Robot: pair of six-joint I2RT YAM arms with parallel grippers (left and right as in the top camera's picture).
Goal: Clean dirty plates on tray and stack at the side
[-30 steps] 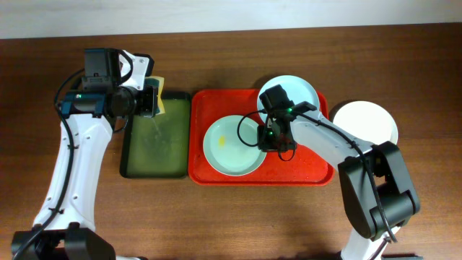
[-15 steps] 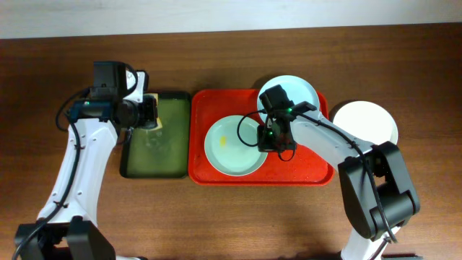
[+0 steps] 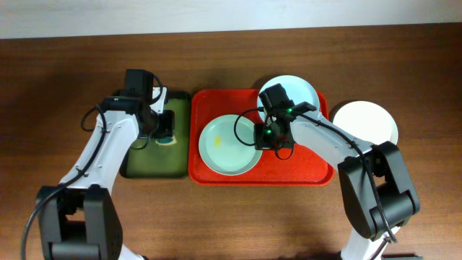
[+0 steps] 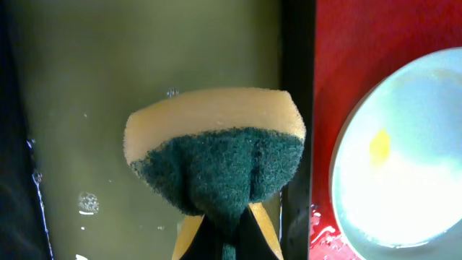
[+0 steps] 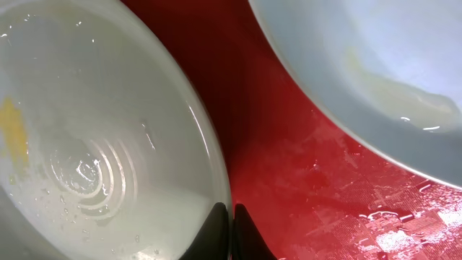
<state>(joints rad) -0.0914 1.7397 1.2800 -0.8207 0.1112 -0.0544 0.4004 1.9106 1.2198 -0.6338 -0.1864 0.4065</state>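
Note:
The red tray (image 3: 303, 170) holds two pale mint plates. The near plate (image 3: 227, 144) has a yellow smear (image 4: 379, 144), and my right gripper (image 3: 262, 137) is shut on its right rim (image 5: 220, 195), one finger inside and one outside. The second plate (image 3: 294, 88) lies at the tray's back right, seen also in the right wrist view (image 5: 375, 58). A white plate (image 3: 367, 123) sits on the table to the right of the tray. My left gripper (image 3: 164, 128) is shut on a yellow and green sponge (image 4: 216, 155), held over the dark green tray (image 3: 148, 155) close to its right wall.
The green tray holds murky water (image 4: 108, 87) and stands right against the red tray's left side (image 4: 328, 65). Wet streaks mark the red tray floor (image 5: 325, 195). Bare wooden table (image 3: 231, 217) lies in front of both trays.
My left arm has lowered the sponge over the green tray. My right gripper has shut on the near plate's rim, and the plate shifted slightly left.

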